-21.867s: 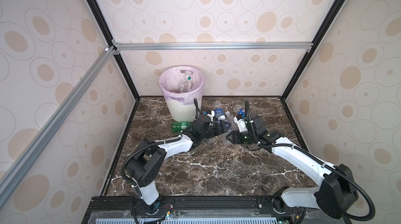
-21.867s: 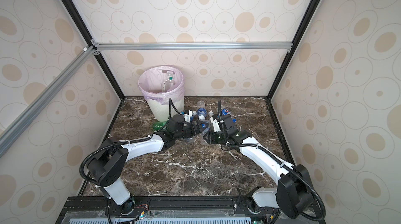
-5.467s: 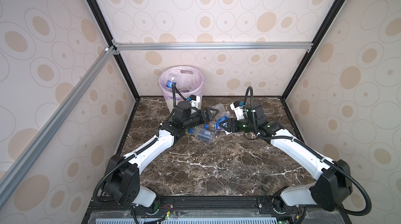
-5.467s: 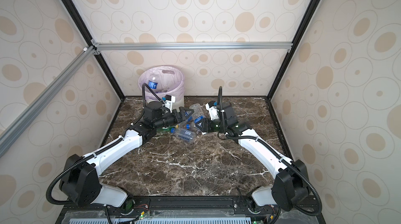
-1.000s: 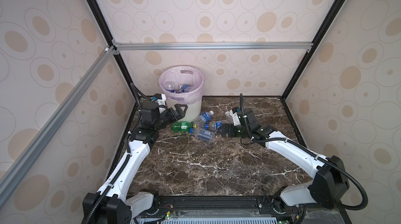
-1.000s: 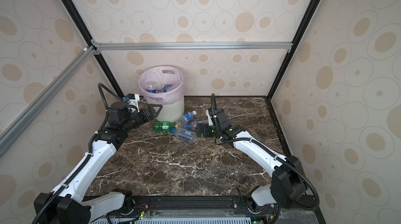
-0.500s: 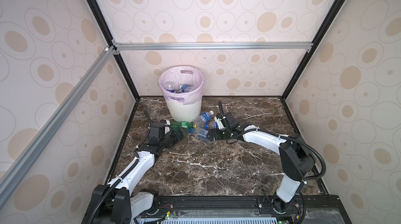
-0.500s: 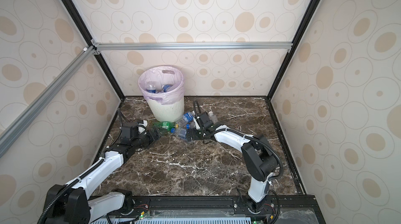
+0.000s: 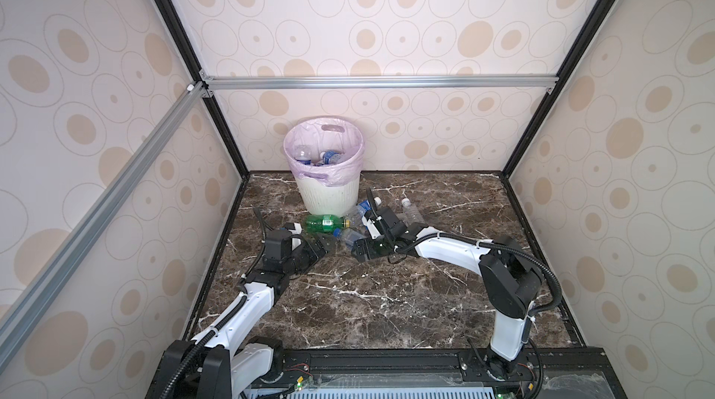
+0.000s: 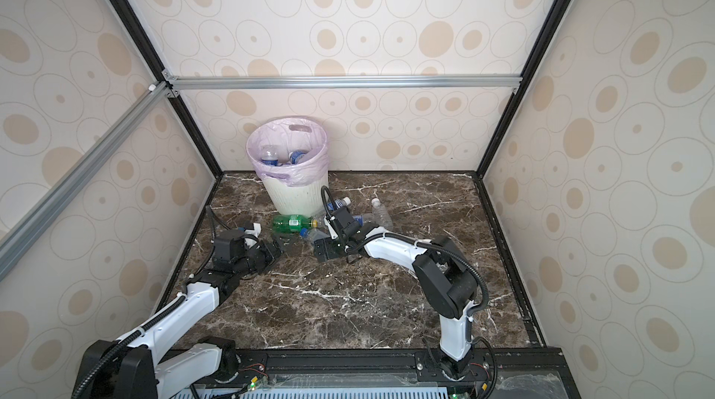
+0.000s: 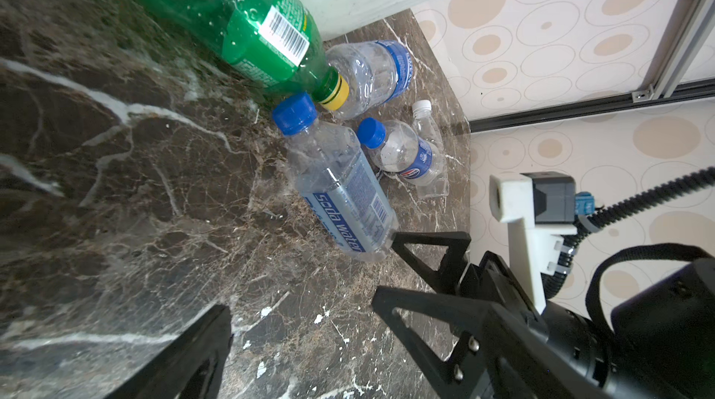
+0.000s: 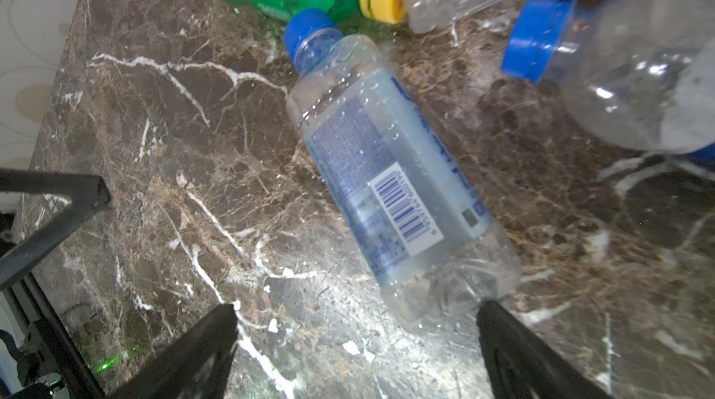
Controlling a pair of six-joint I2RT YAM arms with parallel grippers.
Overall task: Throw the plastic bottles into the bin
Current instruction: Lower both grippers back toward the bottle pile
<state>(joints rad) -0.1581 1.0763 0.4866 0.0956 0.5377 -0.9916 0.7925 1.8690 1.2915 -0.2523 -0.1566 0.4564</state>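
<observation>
Where the dark marble surface [image 9: 367, 300] meets the back wall stands the round white ribbed plastic bin [image 9: 329, 200]; beside it lie green and clear plastic bottles [image 9: 325, 223], the left gripper [image 9: 320, 249] and right gripper [image 9: 360, 252] nearby, jaws wide, empty.

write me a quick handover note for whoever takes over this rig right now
Left gripper: open, empty, low over the table near the green bottle.
Right gripper: open, empty, just short of the soda water bottle, at its base.
Done: several bottles are in the bin.
To do: five lie on the table by the bin: the green one, the soda water one, a blue-labelled bottle, a small blue-capped bottle, a white-capped bottle.
</observation>
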